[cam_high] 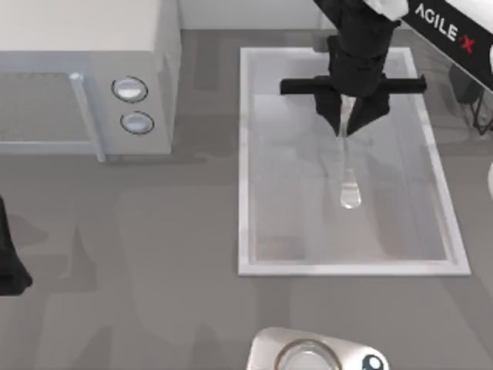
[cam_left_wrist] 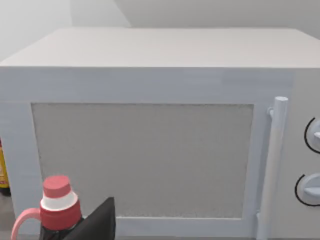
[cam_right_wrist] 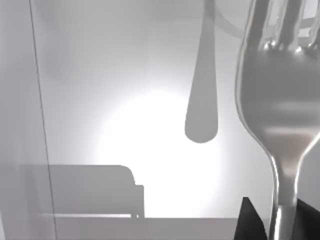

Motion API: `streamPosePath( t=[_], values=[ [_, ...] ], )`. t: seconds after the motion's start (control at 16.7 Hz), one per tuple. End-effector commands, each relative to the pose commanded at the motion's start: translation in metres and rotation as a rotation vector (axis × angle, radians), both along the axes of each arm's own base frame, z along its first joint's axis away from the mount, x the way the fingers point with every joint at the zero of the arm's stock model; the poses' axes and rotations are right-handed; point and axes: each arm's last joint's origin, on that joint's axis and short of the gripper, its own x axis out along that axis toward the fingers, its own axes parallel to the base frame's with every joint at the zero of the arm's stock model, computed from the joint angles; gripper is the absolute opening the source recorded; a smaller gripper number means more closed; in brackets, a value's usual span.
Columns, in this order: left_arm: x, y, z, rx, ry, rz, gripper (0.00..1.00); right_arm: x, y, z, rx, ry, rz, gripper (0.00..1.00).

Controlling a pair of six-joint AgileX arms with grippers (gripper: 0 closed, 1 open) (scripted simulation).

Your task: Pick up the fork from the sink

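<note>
**Right gripper clamps fork over the sink**

Seen from above and read left to right: the left arm (cam_high: 11, 258) sits parked at the table's left edge, a dark shape only partly in frame, so whether its fingers are apart or together cannot be told. Behind it, at the back left, stands a white microwave (cam_high: 85, 77) with a vertical door handle (cam_high: 86, 116) and two round knobs (cam_high: 132, 105), well apart from the basin. The left wrist view faces that microwave door (cam_left_wrist: 142, 160) and, nearer the camera, a dark bottle with a red cap (cam_left_wrist: 57, 200) and pink handle.

Right of centre, the pale sink (cam_high: 246, 154) takes up much of the table, its raised rim enclosing a flat bottom. The right gripper (cam_high: 347, 123) hangs over the basin's back half, its two fingers drawn in tight on the fork (cam_high: 348, 181), pinching the slim shaft. From the fingertips the fork's handle runs toward the front of the sink, its widened end shining over the middle of the basin. The right wrist view shows the fork's tines and neck (cam_right_wrist: 280, 115) close to the lens, with the shaft passing between the dark fingertips (cam_right_wrist: 250, 220); the fork's shadow falls separately on the sink floor (cam_right_wrist: 125, 150).

At the front edge, just outside the rim, a rounded silver object (cam_high: 316, 351) sits near the basin.
</note>
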Motion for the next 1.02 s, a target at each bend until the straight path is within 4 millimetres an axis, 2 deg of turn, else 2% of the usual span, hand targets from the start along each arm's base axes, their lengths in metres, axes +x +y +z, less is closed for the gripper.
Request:
streamPosePath(
  t=[0.18, 0.3, 0.54, 0.66, 0.78, 1.02],
  values=[
    [0.000, 0.000, 0.000, 0.000, 0.000, 0.000, 1.00, 0.000, 0.000, -0.001, 0.000, 0.001, 0.000, 0.00],
    [0.000, 0.000, 0.000, 0.000, 0.000, 0.000, 1.00, -0.001, -0.008, 0.005, 0.001, 0.000, 0.000, 0.00],
    [0.000, 0.000, 0.000, 0.000, 0.000, 0.000, 1.00, -0.017, -0.053, 0.040, 0.001, -0.007, 0.000, 0.00],
    [0.000, 0.000, 0.000, 0.000, 0.000, 0.000, 1.00, -0.034, -0.084, 0.058, -0.002, 0.002, -0.001, 0.00],
    [0.000, 0.000, 0.000, 0.000, 0.000, 0.000, 1.00, -0.060, -0.117, 0.071, -0.007, 0.021, -0.002, 0.00],
    [0.000, 0.000, 0.000, 0.000, 0.000, 0.000, 1.00, -0.133, -0.175, 0.087, -0.007, 0.048, -0.005, 0.00]
  ],
)
